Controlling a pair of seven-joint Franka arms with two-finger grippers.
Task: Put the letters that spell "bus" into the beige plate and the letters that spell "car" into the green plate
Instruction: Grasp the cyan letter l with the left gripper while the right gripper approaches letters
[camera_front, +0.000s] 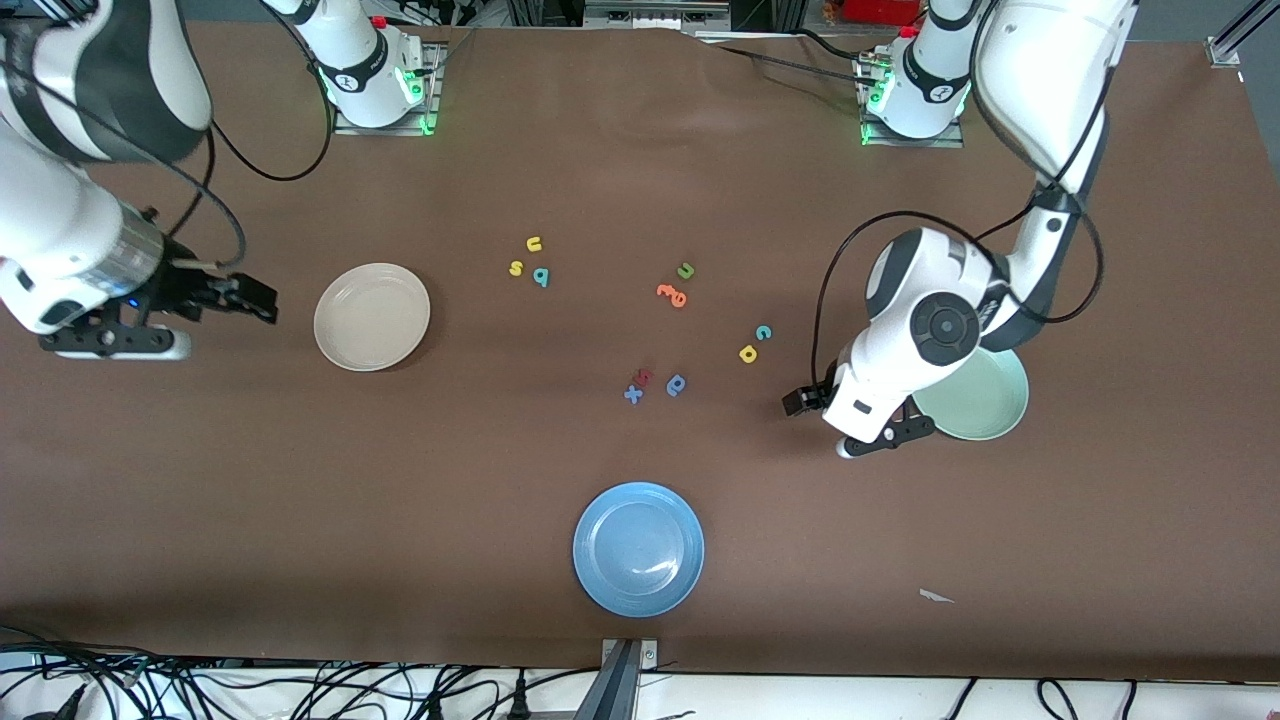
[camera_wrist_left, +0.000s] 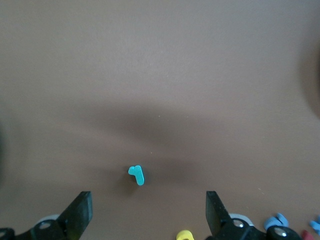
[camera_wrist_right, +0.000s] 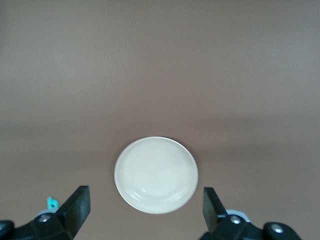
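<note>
Hovering with fingers apart, the left tool (camera_front: 812, 424) hangs beside the green plate (camera_front: 985, 405) over a teal "r" (camera_wrist_left: 136, 174), while the right tool (camera_front: 215, 318), likewise spread, waits beside the empty beige plate (camera_front: 372, 316), the yellow "u" (camera_front: 534, 243), yellow "s" (camera_front: 516, 268) and teal "b" (camera_front: 541, 277) lying near that beige plate on the worktop (camera_front: 640, 180).

The left arm covers part of the green plate (camera_front: 985, 412). The small red letter (camera_front: 645, 376) beside the blue "x" (camera_front: 633, 394) is too tiny to read. In the left wrist view a yellow letter (camera_wrist_left: 184, 235) and blue letters (camera_wrist_left: 276, 220) are cut off at the picture's edge.
</note>
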